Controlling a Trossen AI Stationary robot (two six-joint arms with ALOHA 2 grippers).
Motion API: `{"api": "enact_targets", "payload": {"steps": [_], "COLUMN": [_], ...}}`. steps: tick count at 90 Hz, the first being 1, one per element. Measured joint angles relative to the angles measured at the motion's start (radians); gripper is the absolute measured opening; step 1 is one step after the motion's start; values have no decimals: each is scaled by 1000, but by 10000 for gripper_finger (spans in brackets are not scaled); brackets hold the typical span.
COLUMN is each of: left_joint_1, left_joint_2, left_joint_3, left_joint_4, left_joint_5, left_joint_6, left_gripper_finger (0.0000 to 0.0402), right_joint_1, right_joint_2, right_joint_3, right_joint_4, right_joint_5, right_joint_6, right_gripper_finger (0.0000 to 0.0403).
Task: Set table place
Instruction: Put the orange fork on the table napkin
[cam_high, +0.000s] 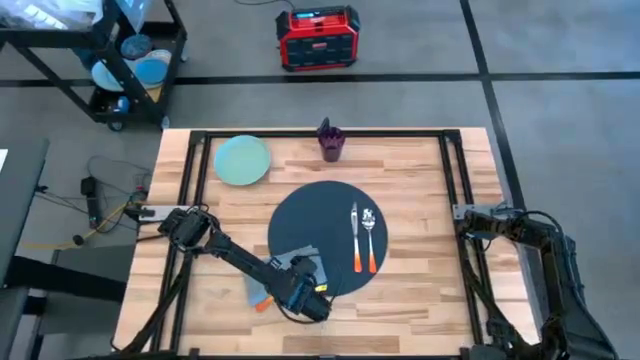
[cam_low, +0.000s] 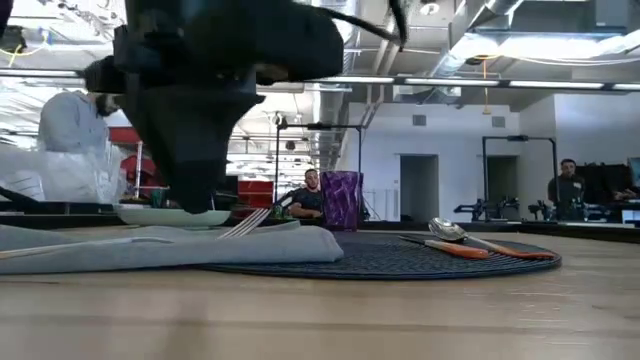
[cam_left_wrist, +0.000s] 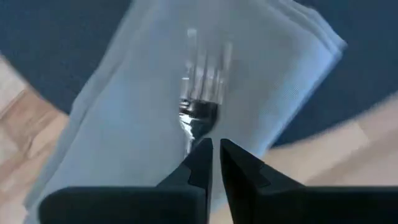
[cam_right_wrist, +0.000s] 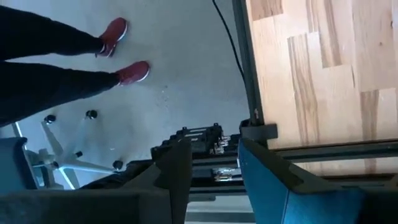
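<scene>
Fork (cam_left_wrist: 199, 93) on napkin (cam_left_wrist: 161, 124), napkin overlapping mat (cam_high: 325, 215)

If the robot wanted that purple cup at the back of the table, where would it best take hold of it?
Probably by the rim or upper wall, coming down from above. The purple cup stands upright and alone near the table's far edge, clear of the green plate and the round mat, so a finger could likely slip inside its open mouth and one outside.

High view looks straight down on your whole table (cam_high: 400, 290); low view sits at tabletop height, facing level across the place (cam_low: 400, 258) into the room. Left wrist view is tight on the napkin (cam_left_wrist: 149, 124) and fork (cam_left_wrist: 199, 112), at 7 o'clock overhead; right wrist view faces the floor past the 6 o'clock table edge.
</scene>
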Motion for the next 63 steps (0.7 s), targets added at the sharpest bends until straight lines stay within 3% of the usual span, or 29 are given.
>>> {"api": "enact_targets", "payload": {"steps": [12,32,49,63], "left_joint_1": [-17,-79,-124,-127], "left_joint_2": [-8,-8,-8,-8], "left_joint_3": [0,0,0,0], "left_joint_4": [0,64,20,-74], "left_joint_5": [-90,-91,-85,-59], "left_joint_6": [-137,-226,-228,-142], "left_gripper_finger": [66,115,129,130], "right_joint_1": [18,32,31,31], "right_joint_2": [0,0,0,0], "right_joint_3": [0,0,0,0], "right_joint_4": [-1,-9,-10,6], "right_joint_5": [1,1,3,3], "right_joint_6": [0,0,-4,-3], "right_gripper_finger": [119,119,119,119]}}
